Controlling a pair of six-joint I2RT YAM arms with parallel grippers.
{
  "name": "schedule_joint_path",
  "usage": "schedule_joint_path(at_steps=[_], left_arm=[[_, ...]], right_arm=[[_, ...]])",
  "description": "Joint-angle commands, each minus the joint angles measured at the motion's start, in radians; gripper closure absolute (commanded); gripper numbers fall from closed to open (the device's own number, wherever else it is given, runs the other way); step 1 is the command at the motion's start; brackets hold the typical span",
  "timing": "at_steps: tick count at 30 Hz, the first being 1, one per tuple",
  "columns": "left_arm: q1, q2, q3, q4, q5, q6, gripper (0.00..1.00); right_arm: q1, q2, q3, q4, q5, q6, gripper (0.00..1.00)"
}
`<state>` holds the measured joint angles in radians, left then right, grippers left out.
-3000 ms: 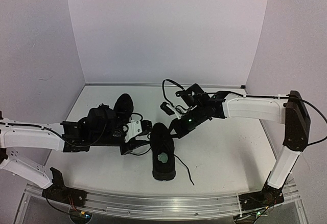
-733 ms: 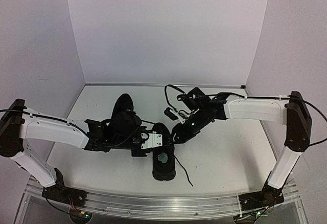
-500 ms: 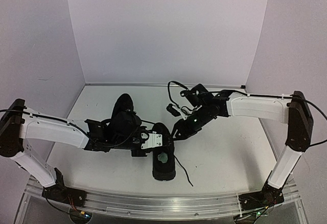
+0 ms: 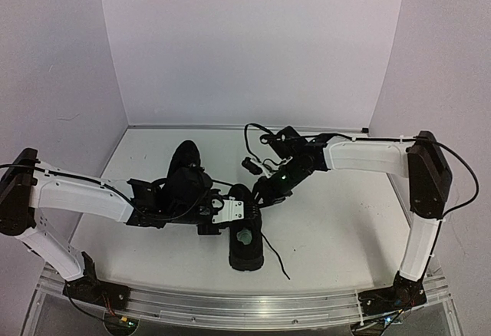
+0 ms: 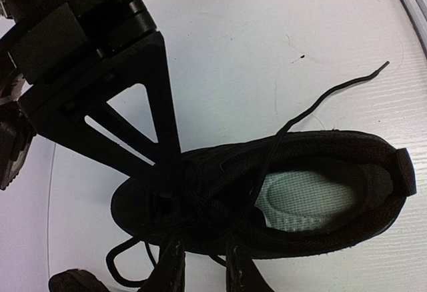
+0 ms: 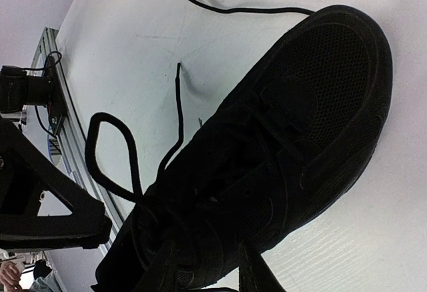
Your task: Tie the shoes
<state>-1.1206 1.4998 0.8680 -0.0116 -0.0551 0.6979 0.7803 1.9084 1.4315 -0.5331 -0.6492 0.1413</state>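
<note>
Two black shoes lie on the white table. The near shoe [image 4: 247, 255] [image 5: 313, 155] shows a pale insole [image 5: 310, 199]; its toe points to the back. The far shoe [image 4: 185, 156] sits partly behind the left arm. My left gripper [image 4: 236, 210] [image 5: 203, 269] rests at the near shoe's side by the laces, fingers apart, a lace strand crossing the gap. My right gripper [image 4: 258, 196] [image 6: 207, 272] hovers open over the same shoe's tongue. A lace loop [image 6: 100, 152] hangs off beside it. One free lace end [image 5: 381, 67] trails past the heel.
A loose lace [image 4: 277, 258] lies on the table right of the near shoe's heel. A metal rail [image 4: 230, 307] runs along the front edge. Pale walls close in the back and both sides. A black cable [image 4: 256, 128] arcs above the right wrist.
The right arm swung left and down toward the near shoe's laces, and its jaws stayed open. The left arm reached over the near shoe three seconds back, then held still.
</note>
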Motion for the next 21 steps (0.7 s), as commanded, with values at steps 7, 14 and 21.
schedule_joint_path(at_steps=[7, 14, 21], left_arm=[[-0.002, -0.038, -0.007, 0.054, 0.006, -0.02, 0.79], [-0.002, -0.031, -0.002, 0.044, 0.005, -0.013, 0.79], [-0.002, -0.013, 0.01, 0.038, 0.005, -0.008, 0.79]], right_arm=[[0.009, 0.042, 0.057, -0.004, -0.081, -0.006, 0.77], [0.01, 0.054, 0.056, -0.015, -0.09, -0.015, 0.8], [0.01, 0.028, 0.051, -0.024, -0.092, -0.024, 1.0]])
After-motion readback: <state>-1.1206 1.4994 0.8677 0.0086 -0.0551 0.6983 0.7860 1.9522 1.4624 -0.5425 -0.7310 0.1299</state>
